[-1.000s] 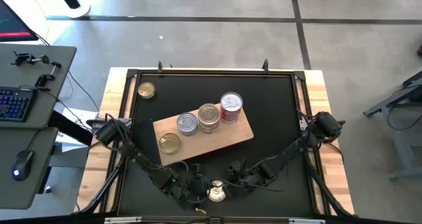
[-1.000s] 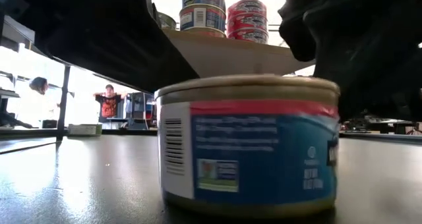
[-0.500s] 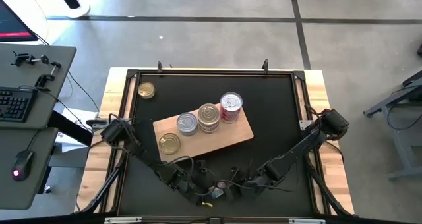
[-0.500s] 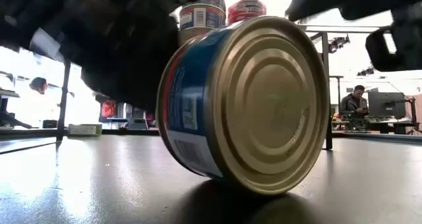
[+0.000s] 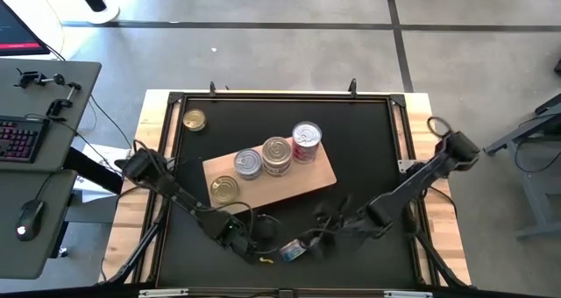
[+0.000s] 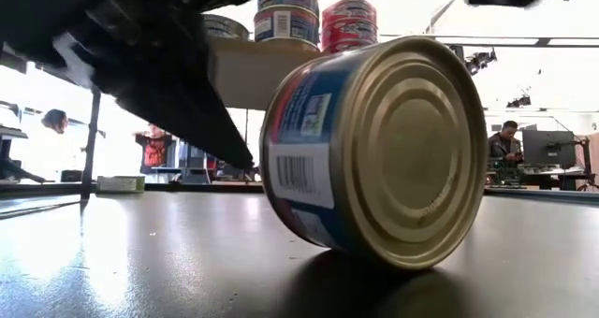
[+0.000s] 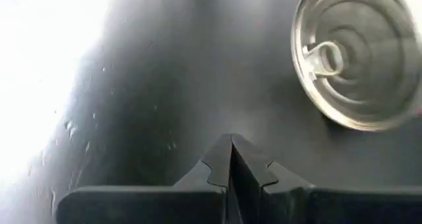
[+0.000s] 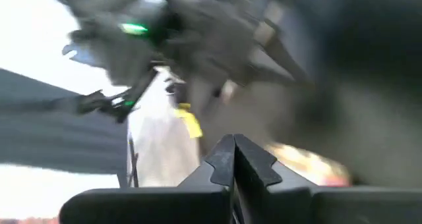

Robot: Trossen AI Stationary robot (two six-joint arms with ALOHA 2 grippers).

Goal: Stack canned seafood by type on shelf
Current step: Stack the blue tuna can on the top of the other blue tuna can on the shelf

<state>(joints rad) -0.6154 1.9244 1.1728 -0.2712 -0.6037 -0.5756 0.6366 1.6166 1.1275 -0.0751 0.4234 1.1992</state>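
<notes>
Gold metal fills the low view: a blue-labelled tin [image 6: 374, 150] lies tipped on its side on the black bench [image 5: 368, 140], its ribbed end facing outward, barcode showing on the wall. From above, this same tin [image 5: 294, 250] sits near the front edge of the bench, between the two arms. The left tool [image 5: 254, 245] is just beside it on the left — its fingers [image 7: 231, 165] are pressed together with nothing between them, and its wrist view shows the tin's pull-tab top [image 7: 359, 56] lying off to one side, apart from the fingertips. The right tool [image 5: 329, 228] hangs near the tin on the other side; its fingers [image 8: 234, 161] are also closed and empty, and its wrist view is too smeared to tell how close the tin is.

Farther back, the shelf [image 5: 320, 177] lies at an angle across the middle of the bench. On it stand a gold-topped tin [image 5: 225, 190], a silver-topped stack [image 5: 249, 165], a gold-topped stack [image 5: 277, 155] and a red-labelled stack [image 5: 307, 141] — set in a row along the board. Beyond the shelf, a single gold tin [image 5: 195, 120] sits alone near the far left corner of the bench.

In the room behind, a person [image 6: 505, 140] sits at a desk.
</notes>
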